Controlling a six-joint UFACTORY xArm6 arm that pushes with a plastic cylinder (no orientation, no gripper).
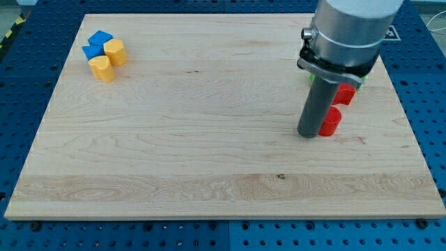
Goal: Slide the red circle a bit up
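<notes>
The red circle (pixel 331 121) lies on the wooden board at the view's right, about mid-height. My tip (pixel 309 134) rests on the board right beside it, touching or almost touching its left side. A second red block (pixel 345 93) sits just above the circle, partly hidden by the arm. A sliver of a green block (pixel 311 77) shows behind the rod, above the tip.
At the view's top left a cluster holds two blue blocks (pixel 96 44) and two yellow blocks, one (pixel 116 51) to their right and one (pixel 102 68) below. The board's right edge (pixel 411 132) runs close to the red blocks.
</notes>
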